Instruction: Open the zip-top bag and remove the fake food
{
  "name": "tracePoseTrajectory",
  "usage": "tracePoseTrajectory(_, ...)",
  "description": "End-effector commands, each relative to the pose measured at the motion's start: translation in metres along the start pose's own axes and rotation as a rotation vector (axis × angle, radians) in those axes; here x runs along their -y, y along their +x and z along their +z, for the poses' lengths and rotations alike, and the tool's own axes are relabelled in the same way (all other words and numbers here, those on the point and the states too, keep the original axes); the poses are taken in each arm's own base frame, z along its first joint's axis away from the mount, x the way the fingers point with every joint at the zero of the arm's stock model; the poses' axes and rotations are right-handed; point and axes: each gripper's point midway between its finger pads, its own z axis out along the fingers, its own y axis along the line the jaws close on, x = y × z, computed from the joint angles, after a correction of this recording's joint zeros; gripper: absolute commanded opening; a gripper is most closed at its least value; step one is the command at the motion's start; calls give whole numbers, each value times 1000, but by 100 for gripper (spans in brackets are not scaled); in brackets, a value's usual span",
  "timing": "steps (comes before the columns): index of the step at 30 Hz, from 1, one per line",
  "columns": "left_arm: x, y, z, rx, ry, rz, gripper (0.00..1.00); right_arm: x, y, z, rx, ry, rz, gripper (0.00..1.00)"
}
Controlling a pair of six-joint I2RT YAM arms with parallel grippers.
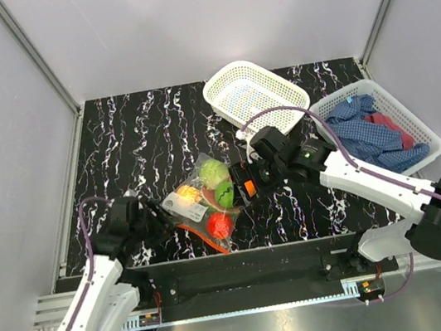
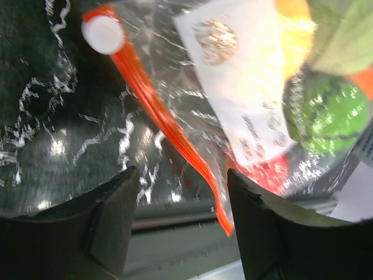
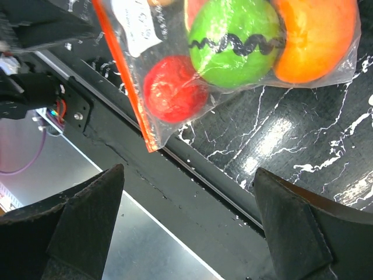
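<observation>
I see food [image 1: 217, 184] in the bag [image 1: 197, 211], cloths [image 1: 362, 134] in one basket [image 1: 408, 113]. My left claw [image 2: 182, 172] gapes astride the blurred zip [image 2: 157, 111]; right claw [image 3: 187, 170] gapes wide, empty.

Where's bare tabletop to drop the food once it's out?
Widest bare patch: far-left table, bordered by the left wall, the empty basket and the zip-top bag. A narrower strip lies between the right arm and the near edge. Crowded: around the bag between left gripper and right gripper, and the cloth basket corner.

Crinkly, glossy plastic zip-top bag [image 1: 203, 204]
</observation>
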Motion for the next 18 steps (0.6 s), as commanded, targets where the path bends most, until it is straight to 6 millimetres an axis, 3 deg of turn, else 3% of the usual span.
tracePoseTrajectory(1,20,-31,3,201,158,-47,63,-18,-22,-24,117,-47,-37,100)
tracePoseTrajectory(9,17,-44,17,346,323,-132,57,-9,-3,-40,124,-32,-5,100)
tracePoseTrajectory(15,7,-41,28,343,306,-165,51,-9,-2,-47,130,-24,8,100)
tracePoseTrajectory(16,4,-43,30,352,292,-168,49,-8,-2,-47,129,-18,10,100)
tracePoseTrajectory(18,8,-47,30,366,307,-149,36,-9,-3,-47,122,-18,9,100)
